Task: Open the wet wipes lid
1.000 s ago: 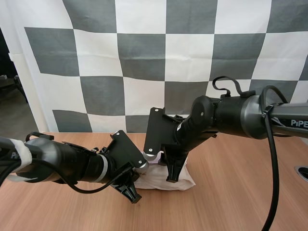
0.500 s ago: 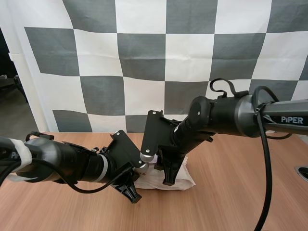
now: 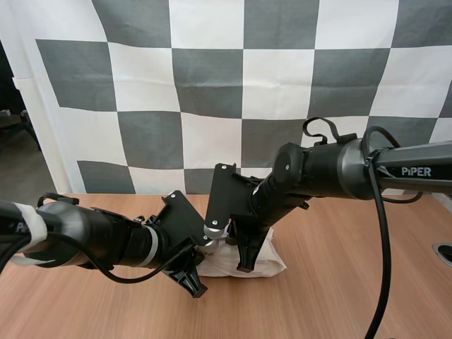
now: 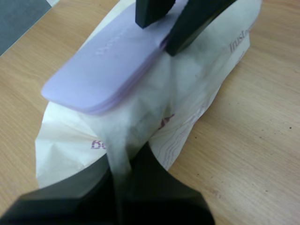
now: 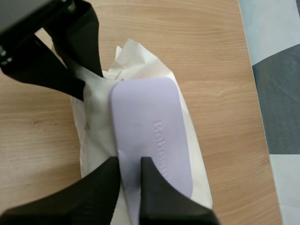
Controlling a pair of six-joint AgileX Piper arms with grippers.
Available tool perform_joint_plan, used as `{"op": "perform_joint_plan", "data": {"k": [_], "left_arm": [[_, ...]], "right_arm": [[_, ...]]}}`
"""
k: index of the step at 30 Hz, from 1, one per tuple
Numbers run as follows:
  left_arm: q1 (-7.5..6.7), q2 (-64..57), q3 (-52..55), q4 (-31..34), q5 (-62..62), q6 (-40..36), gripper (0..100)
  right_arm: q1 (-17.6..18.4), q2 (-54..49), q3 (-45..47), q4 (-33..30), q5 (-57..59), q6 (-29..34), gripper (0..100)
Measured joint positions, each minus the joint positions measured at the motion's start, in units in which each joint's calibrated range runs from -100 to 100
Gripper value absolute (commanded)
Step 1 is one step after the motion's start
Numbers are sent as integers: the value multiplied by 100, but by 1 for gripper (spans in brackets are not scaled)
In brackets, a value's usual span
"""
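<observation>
Light wood-grain table [image 3: 353,296], dim grey floor [image 3: 21,169] beyond

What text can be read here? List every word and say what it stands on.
"PiPER": white letters on the right arm's grey forearm.
"Bobc", rest hidden, uncertain: embossed on the flat lilac plastic lid.
"Inst", cut off: printed on the crumpled white wet wipes pack.
Purple print lower on the pack: too blurred.

My high camera sits above and behind the left arm [image 3: 85,236] and right arm [image 3: 332,173], facing forward and down over the worktop [image 3: 339,304]. Both wrist cameras ride very close to the wet wipes pack [image 4: 201,89], shared by all three views.
</observation>
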Motion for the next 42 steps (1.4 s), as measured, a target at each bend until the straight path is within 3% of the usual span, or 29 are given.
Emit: {"op": "perform_joint_plan", "data": {"k": [15, 42], "left_arm": [[0, 0, 0, 98, 139, 0, 0], [0, 0, 0, 251, 70, 0, 0]], "right_arm": [[0, 39, -34, -8, -552, 0, 0], [0, 26, -430, -76, -477, 112, 0]]}}
